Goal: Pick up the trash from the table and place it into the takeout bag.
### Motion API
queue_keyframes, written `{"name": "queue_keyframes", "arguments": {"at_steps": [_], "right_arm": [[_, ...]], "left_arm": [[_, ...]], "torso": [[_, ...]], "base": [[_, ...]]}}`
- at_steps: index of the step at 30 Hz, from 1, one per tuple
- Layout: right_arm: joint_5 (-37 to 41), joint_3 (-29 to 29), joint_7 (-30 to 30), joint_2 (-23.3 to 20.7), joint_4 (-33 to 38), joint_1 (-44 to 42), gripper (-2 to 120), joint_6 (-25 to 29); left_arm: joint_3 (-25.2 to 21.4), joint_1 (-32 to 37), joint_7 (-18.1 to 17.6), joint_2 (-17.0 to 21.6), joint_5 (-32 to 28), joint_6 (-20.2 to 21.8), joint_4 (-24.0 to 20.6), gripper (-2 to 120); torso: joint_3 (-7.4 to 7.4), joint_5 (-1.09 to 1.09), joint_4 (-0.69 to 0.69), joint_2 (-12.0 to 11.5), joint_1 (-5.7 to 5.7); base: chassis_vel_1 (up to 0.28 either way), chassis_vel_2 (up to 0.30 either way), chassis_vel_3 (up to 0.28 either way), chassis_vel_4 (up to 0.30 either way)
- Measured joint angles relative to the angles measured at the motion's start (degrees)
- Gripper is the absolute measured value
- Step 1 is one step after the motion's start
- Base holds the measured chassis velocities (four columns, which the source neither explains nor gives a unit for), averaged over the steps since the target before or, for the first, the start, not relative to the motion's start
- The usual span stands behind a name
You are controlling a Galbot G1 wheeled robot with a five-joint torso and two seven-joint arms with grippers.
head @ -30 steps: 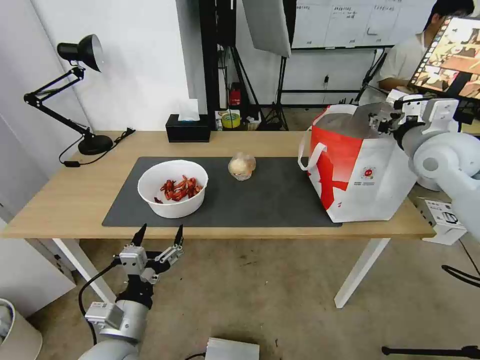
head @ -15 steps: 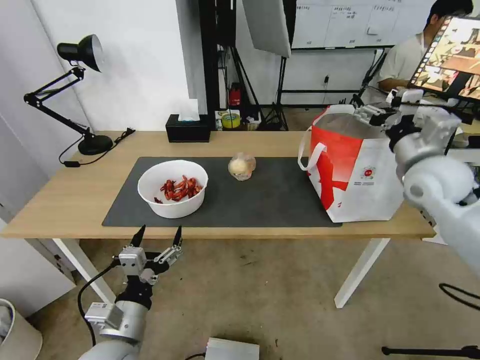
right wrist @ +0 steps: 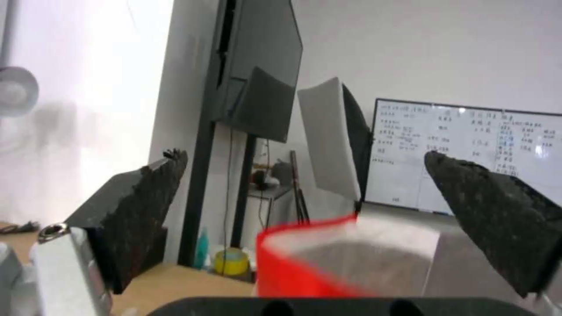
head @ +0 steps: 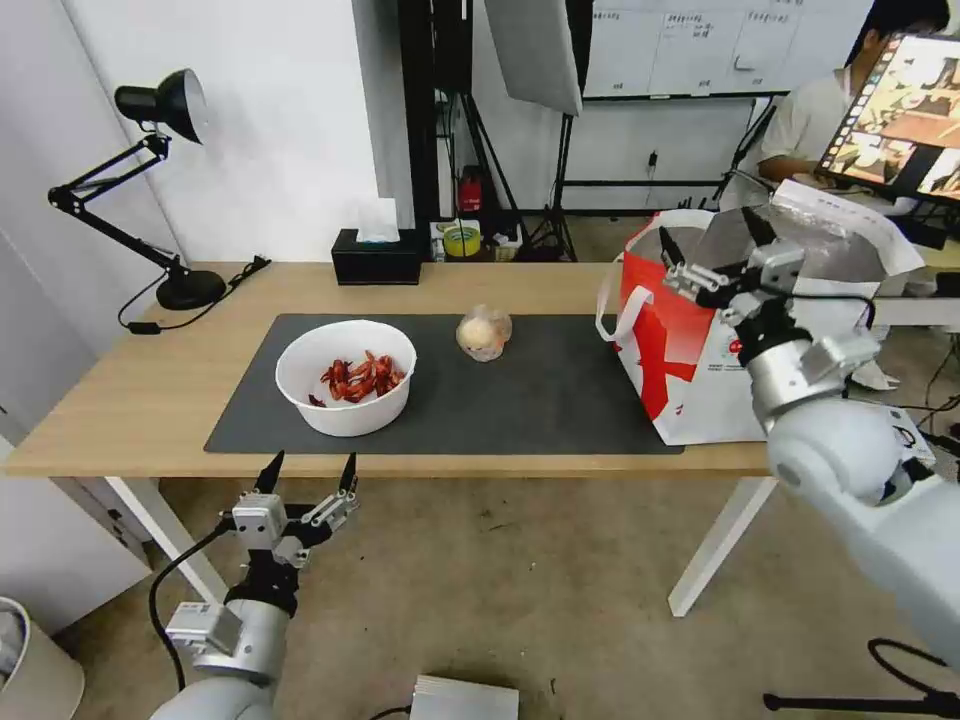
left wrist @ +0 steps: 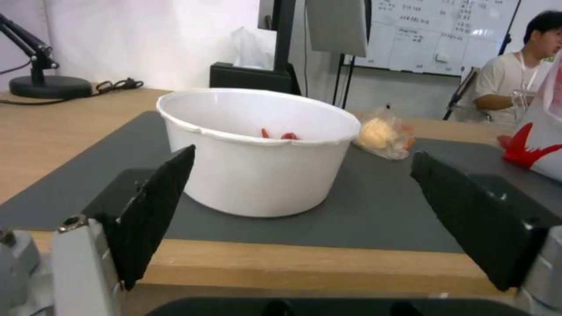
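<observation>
The trash on the table (head: 150, 380) is a white bowl of red crayfish shells (head: 345, 375) on the dark mat (head: 560, 390) and a clear-wrapped beige lump (head: 484, 332) to its right. The red-and-white takeout bag (head: 685, 400) stands open at the table's right end. My right gripper (head: 706, 226) hangs open and empty over the bag's near rim. In front of the table's front edge my left gripper (head: 313, 458) is open, facing the bowl (left wrist: 257, 149). The left wrist view has the lump (left wrist: 383, 134) and the bag's corner (left wrist: 535, 149). In the right wrist view the gripper (right wrist: 304, 153) is open above the bag's red rim (right wrist: 310, 259).
A black desk lamp (head: 150, 190) stands at the table's back left and a black tissue box (head: 376, 255) at the back middle. Light stands and a monitor (head: 900, 110) are behind. A metal box (head: 465, 700) lies on the floor near my base.
My right arm has swung from the bag's right side round to its front, and its gripper now points up over the near rim. The left gripper has sunk slightly.
</observation>
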Motion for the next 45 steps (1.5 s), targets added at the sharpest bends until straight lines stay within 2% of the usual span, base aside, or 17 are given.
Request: {"name": "queue_keyframes", "arguments": {"at_steps": [5,7,8,12,13,16,17,19,24,31,45], "right_arm": [[-5.8,3.6,-0.4,4.1,1.0,-8.1,100,1.4],[-10.1,6.9,-1.4,8.2,1.7,-14.8,100,2.5],[-10.1,6.9,-1.4,8.2,1.7,-14.8,100,2.5],[-16.9,13.6,-3.7,16.6,3.0,-24.9,100,4.5],[-16.9,13.6,-3.7,16.6,3.0,-24.9,100,4.5],[-21.1,15.1,-4.0,21.7,4.0,-31.4,100,5.3],[-21.1,15.1,-4.0,21.7,4.0,-31.4,100,5.3],[-23.5,15.0,-4.0,24.4,4.5,-34.9,100,5.5],[-27.6,11.8,-3.9,29.2,5.7,-39.8,100,5.5],[-32.8,7.9,-3.9,33.0,6.7,-43.6,100,5.5],[-33.8,7.0,-4.0,32.8,7.1,-44.4,100,5.4]], "left_arm": [[-0.3,-0.1,0.0,0.7,0.0,0.0,0.9,100],[-0.4,-0.6,0.0,1.4,0.0,-0.2,1.7,100],[-0.4,-0.6,0.0,1.4,0.0,-0.2,1.7,100],[-0.4,-1.3,-0.1,2.2,-0.2,-0.2,2.4,100],[-0.4,-1.3,-0.1,2.2,-0.2,-0.2,2.4,100],[-0.2,-1.8,-0.1,2.1,-0.2,-0.2,2.9,100],[-0.2,-1.8,-0.1,2.1,-0.2,-0.2,2.9,100],[-0.1,-2.1,0.0,2.1,-0.2,-0.2,3.3,100],[0.0,-3.6,0.0,2.8,-0.5,-0.2,4.1,100],[-0.1,-4.6,0.2,4.1,-1.3,0.0,4.3,100],[0.5,-4.9,1.1,4.1,-1.3,-0.1,5.6,100]], "torso": [[0.0,0.0,0.0,0.0,0.0],[0.0,0.01,-0.02,0.0,0.0],[0.0,0.01,-0.02,0.0,0.0],[0.0,0.0,-0.02,0.0,0.0],[0.0,0.0,-0.02,0.0,0.0],[0.0,0.0,-0.02,0.0,0.0],[0.0,0.0,-0.02,0.0,0.0],[0.0,0.0,-0.02,0.0,0.0],[0.0,-0.02,-0.01,0.0,0.0],[0.0,0.0,-0.01,0.0,0.0],[0.01,0.01,-0.01,0.0,0.0]], "base": [[0.0,0.0,0.0,0.0],[0.0,0.0,0.0,0.0],[0.0,0.0,0.0,0.0],[0.0,0.0,0.0,0.0],[0.0,0.0,0.0,0.0],[0.0,0.0,0.0,0.0],[0.0,0.0,0.0,0.0],[0.0,0.0,0.0,0.0],[0.0,0.0,0.0,0.0],[0.0,0.0,0.0,0.0],[0.0,0.0,0.0,0.0]]}}
